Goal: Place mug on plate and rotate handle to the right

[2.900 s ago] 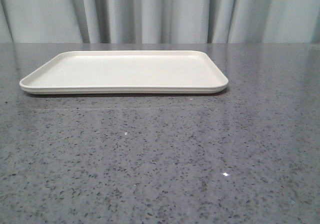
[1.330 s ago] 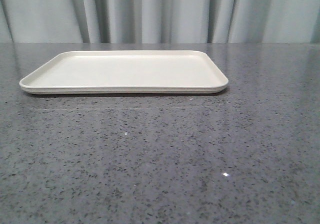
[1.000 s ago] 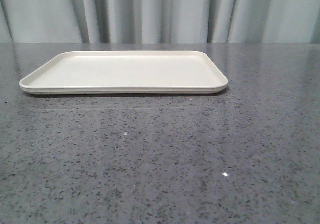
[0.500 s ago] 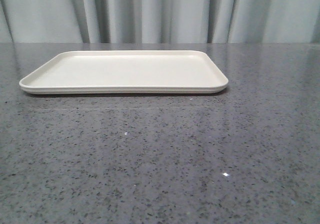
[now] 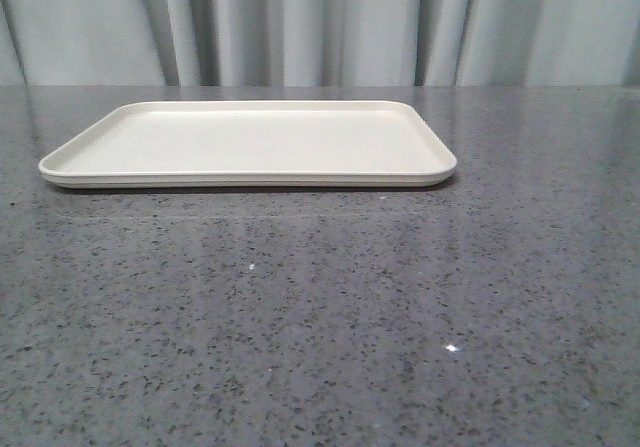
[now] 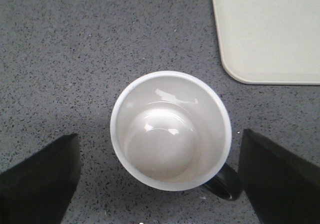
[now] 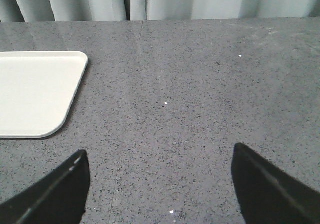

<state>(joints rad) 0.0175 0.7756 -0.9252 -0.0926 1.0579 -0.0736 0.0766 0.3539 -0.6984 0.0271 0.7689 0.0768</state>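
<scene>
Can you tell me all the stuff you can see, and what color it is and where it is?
mug: one, white, standing upright and empty on the table, off the plate near one of its corners; seen only from the left wrist camera.
handle: one, black, on the mug's side, close to one left finger.
plate: one, cream-white, flat on the table toward the back, nothing on it.
table: one, grey speckled stone, under everything.
curtain: one, pale grey, hanging behind the table.
left gripper: one, black fingers, open, one on each side of the mug, not touching it.
right gripper: one, black fingers, open, over bare table beside the plate.
</scene>
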